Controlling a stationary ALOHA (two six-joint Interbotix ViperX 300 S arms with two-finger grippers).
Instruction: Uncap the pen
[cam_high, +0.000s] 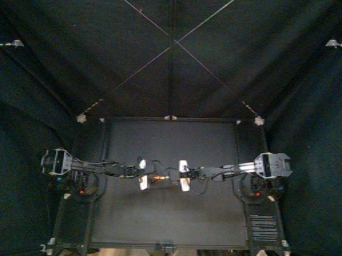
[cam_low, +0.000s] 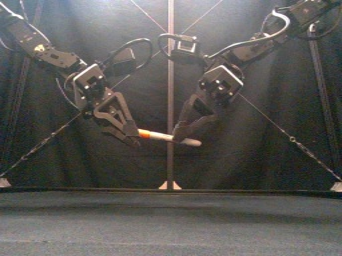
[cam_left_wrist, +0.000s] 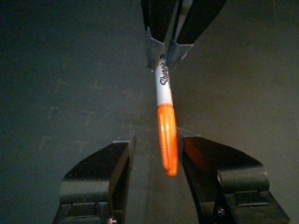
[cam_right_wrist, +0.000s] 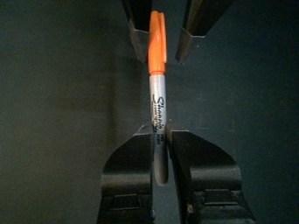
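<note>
A marker pen hangs level in the air above the table, held by the right arm. Its orange cap points toward the left arm, and the cap sits on the pen. My left gripper is open around the orange cap. The white printed barrel runs toward the right arm, where my right gripper is shut on its end. In the top view the pen lies between the left gripper and the right gripper, over the table's middle.
The black table lies below both grippers, with black curtains on three sides.
</note>
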